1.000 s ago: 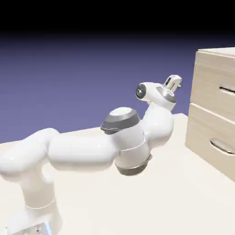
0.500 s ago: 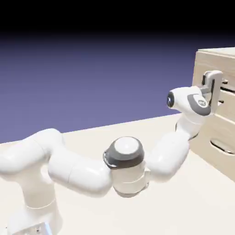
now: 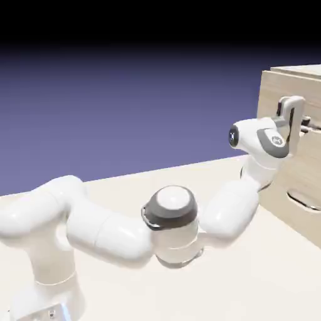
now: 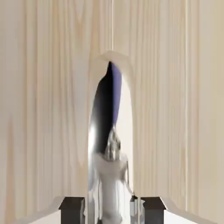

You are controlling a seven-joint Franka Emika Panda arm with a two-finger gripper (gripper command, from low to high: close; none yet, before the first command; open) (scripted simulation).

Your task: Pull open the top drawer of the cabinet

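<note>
The cabinet [image 3: 294, 157] blocked the right edge of the exterior frame, its top drawer [image 3: 285, 103] front standing right against the gripper [image 3: 299, 119]. In the hand view, wood grain filled the frame and the shiny handle [image 4: 109, 148] ran up the middle between both fingertips [image 4: 72, 205]. Open table [image 3: 251, 276] lay free at lower right; the left and upper frame was clear backdrop.

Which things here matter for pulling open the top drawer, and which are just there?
In the job:
- pale beige wood-grain top drawer
- its shiny metal handle
- grey two-finger gripper, fingertips either side of the handle

Just there:
- matching lower drawer
- pale table
</note>
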